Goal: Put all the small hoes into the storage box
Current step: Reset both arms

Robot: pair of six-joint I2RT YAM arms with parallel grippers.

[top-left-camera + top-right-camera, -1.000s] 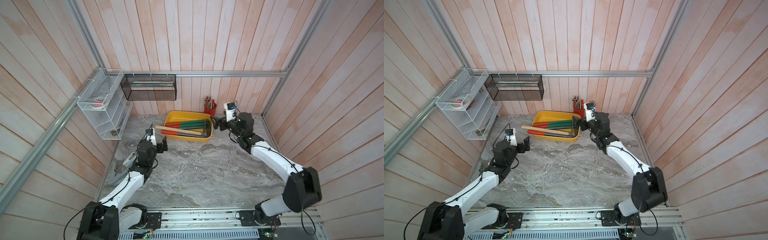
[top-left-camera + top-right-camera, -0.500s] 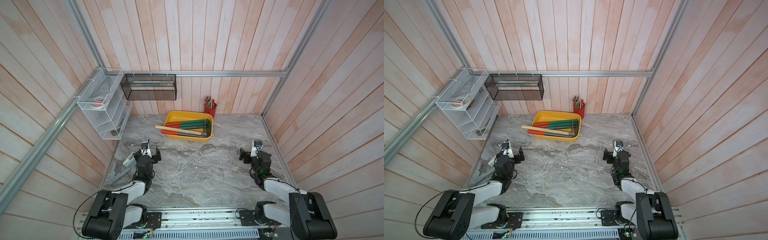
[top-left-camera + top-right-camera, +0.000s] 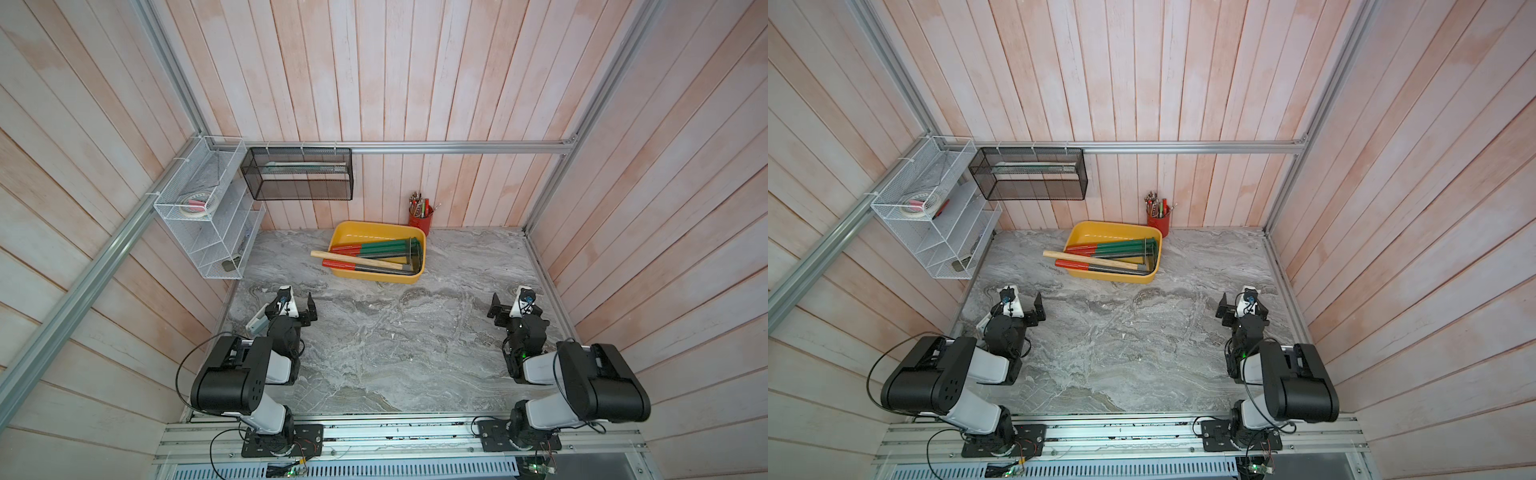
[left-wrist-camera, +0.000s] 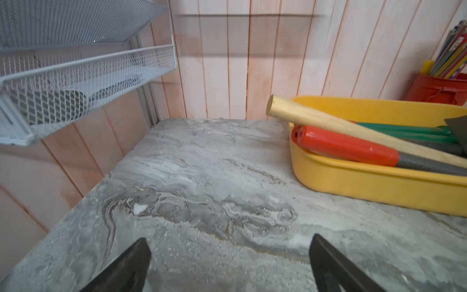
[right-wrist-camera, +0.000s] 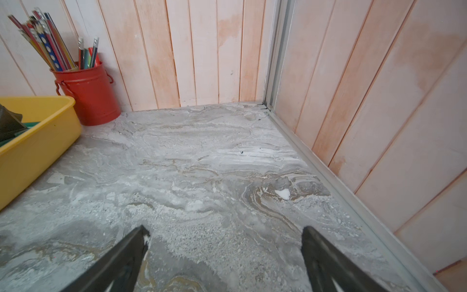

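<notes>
The yellow storage box [image 3: 374, 277] [image 3: 1113, 277] stands at the back of the marble table, and both wrist views catch a part of it [image 4: 379, 187] [image 5: 32, 149]. Several long tools lie inside. One has a pale wooden handle [image 3: 353, 261] [image 4: 316, 121] whose end pokes out over the box's left rim. I take it for the small hoe; its dark head is mostly hidden. My left gripper [image 3: 291, 308] [image 4: 228, 252] and right gripper [image 3: 517, 309] [image 5: 225, 242] sit low near the front corners, far from the box. Both are open and empty.
A red can of pencils [image 3: 420, 220] [image 5: 88, 98] stands against the back wall, right of the box. A white wire rack [image 3: 208, 224] [image 4: 75, 75] hangs on the left wall, a black mesh basket [image 3: 299, 174] on the back wall. A pale grey object [image 3: 257, 324] lies beside my left arm.
Both arms have pulled back from the box and folded near the front of the table. The right gripper was at the box's right end a second ago. The tools have not moved.
</notes>
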